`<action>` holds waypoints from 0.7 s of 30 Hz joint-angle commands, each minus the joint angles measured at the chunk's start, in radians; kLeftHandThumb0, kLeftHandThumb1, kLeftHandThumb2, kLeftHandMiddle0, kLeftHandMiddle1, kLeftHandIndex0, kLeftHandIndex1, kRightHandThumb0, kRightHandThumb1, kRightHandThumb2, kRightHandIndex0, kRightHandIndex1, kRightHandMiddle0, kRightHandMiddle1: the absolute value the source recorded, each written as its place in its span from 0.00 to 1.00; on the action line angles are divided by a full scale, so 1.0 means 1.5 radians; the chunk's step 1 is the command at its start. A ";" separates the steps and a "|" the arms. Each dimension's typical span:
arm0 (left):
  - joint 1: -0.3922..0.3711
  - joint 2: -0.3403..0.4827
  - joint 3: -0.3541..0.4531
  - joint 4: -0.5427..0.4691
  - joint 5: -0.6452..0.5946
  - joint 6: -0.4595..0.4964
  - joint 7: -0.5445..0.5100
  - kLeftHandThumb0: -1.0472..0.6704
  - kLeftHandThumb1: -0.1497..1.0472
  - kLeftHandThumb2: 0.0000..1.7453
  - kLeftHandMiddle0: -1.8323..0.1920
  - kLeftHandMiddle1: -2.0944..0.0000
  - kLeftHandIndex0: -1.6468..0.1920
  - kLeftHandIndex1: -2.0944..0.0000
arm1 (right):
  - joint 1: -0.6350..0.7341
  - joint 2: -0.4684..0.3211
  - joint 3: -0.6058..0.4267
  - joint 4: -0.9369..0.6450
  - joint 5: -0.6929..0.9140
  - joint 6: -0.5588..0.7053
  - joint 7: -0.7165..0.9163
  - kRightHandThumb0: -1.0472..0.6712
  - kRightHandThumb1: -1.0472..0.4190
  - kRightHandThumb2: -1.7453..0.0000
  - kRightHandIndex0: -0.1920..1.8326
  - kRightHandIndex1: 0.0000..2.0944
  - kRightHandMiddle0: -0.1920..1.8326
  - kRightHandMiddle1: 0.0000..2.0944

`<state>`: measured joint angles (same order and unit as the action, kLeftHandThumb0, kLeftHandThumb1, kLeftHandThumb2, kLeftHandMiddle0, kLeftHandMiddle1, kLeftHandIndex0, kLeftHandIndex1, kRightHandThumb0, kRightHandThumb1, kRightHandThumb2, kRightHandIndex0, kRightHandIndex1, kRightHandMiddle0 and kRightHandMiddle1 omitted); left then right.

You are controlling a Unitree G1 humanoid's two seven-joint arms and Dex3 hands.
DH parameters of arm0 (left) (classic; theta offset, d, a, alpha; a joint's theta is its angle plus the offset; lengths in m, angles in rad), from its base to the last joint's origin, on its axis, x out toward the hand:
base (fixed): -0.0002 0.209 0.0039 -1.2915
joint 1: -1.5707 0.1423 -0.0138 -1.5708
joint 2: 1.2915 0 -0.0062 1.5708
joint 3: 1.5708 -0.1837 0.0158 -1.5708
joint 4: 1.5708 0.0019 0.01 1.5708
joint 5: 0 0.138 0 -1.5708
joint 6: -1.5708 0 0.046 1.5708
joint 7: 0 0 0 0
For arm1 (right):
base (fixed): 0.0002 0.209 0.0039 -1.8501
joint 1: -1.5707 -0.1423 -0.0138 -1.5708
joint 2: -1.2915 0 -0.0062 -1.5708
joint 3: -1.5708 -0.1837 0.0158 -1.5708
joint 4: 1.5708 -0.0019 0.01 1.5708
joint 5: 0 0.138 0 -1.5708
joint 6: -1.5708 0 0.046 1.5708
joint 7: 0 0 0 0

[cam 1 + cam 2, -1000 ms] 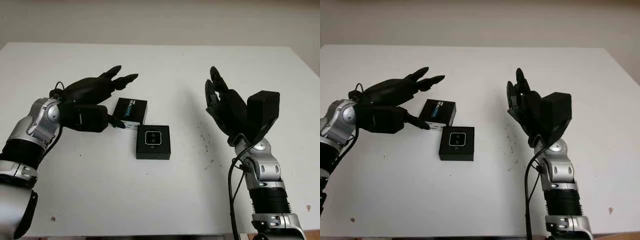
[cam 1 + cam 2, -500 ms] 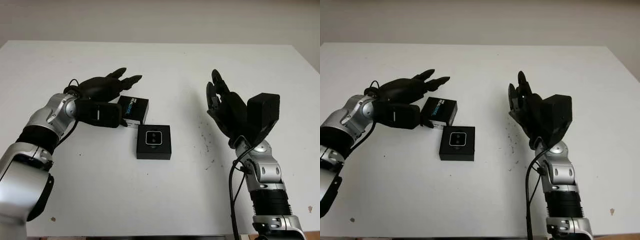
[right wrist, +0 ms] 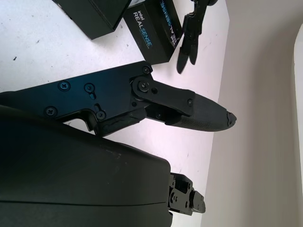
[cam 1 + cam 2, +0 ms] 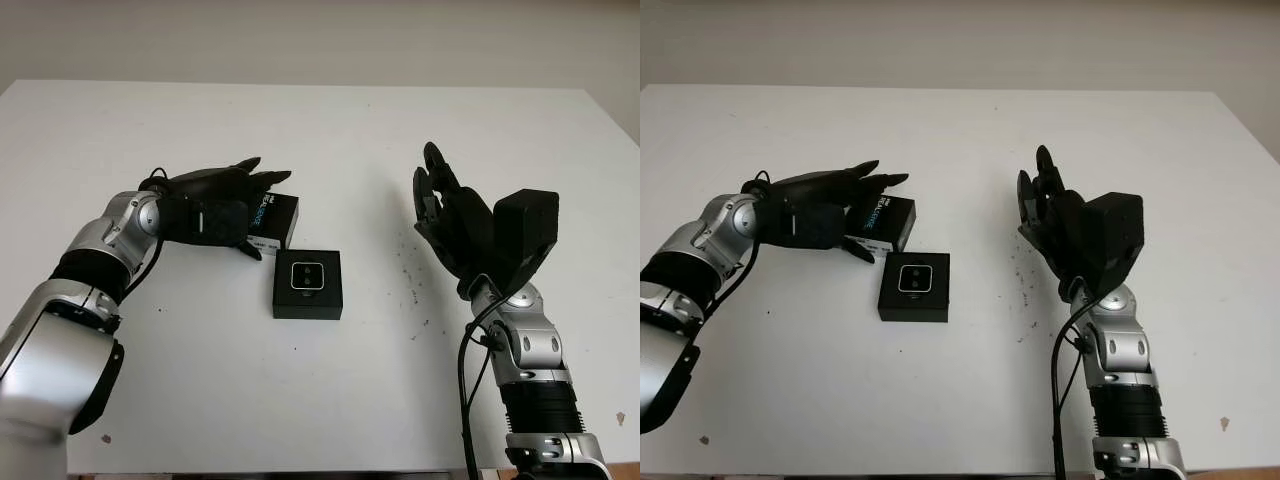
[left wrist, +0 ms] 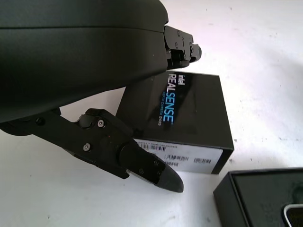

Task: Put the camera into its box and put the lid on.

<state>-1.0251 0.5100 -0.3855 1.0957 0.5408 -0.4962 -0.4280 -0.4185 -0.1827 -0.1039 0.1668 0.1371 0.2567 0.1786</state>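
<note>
The white table [image 4: 330,400] takes up nearly the whole scene; on it, a little left of centre, lie the two black pieces of the packaging. Over on the right the right hand [image 4: 450,215] is held up above the table, palm turned toward the middle, open and holding nothing, well apart from the boxes. The left hand [image 4: 225,195] reaches in from the left, low over the table, its upper fingers [image 5: 182,45] stretched over the top of the lid and its thumb [image 5: 147,165] down at the lid's near side; it brackets the lid loosely, not yet closed on it, and I cannot tell whether it touches. The box [image 4: 307,284] sits flat and open-topped, roughly square, its sides running almost straight with the table edge. The lid [image 4: 272,219], printed REALSENSE, lies just behind and to the left of the box, nearly touching its corner, its long axis running left to right and turned slightly. The camera [image 4: 305,276] rests inside the box, a small silvery-framed piece facing straight up.
</note>
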 commanded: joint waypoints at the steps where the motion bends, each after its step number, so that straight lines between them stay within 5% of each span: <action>1: -0.026 0.000 0.002 -0.002 -0.007 0.003 -0.015 0.38 0.82 0.03 0.87 0.96 0.86 0.95 | 0.003 0.004 -0.003 -0.007 0.003 0.004 -0.002 0.23 0.00 0.63 0.01 0.02 0.01 0.03; 12: 0.002 -0.019 0.027 0.013 -0.054 0.000 -0.004 0.46 0.87 0.04 0.71 0.90 0.72 0.90 | 0.011 0.004 -0.003 -0.007 0.004 0.001 -0.002 0.23 0.00 0.65 0.01 0.03 0.01 0.03; 15: 0.007 -0.016 0.024 0.017 -0.048 -0.012 0.029 0.49 0.93 0.03 0.79 0.59 0.75 0.74 | 0.014 0.004 -0.003 -0.007 0.007 -0.003 0.000 0.24 0.00 0.64 0.01 0.02 0.01 0.03; 19: 0.023 -0.011 0.020 0.016 -0.019 -0.036 0.144 0.53 1.00 0.06 0.77 0.34 0.76 0.51 | 0.017 0.007 -0.003 -0.003 0.008 -0.007 0.000 0.23 0.00 0.65 0.01 0.03 0.01 0.03; 21: 0.029 -0.013 0.021 0.017 -0.008 -0.036 0.201 0.53 1.00 0.06 0.76 0.29 0.77 0.47 | 0.018 0.008 -0.002 -0.002 0.008 -0.008 -0.001 0.23 0.00 0.65 0.01 0.03 0.01 0.03</action>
<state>-0.9953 0.4848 -0.3561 1.1211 0.5201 -0.5441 -0.1589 -0.3962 -0.1785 -0.1043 0.1670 0.1431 0.2570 0.1787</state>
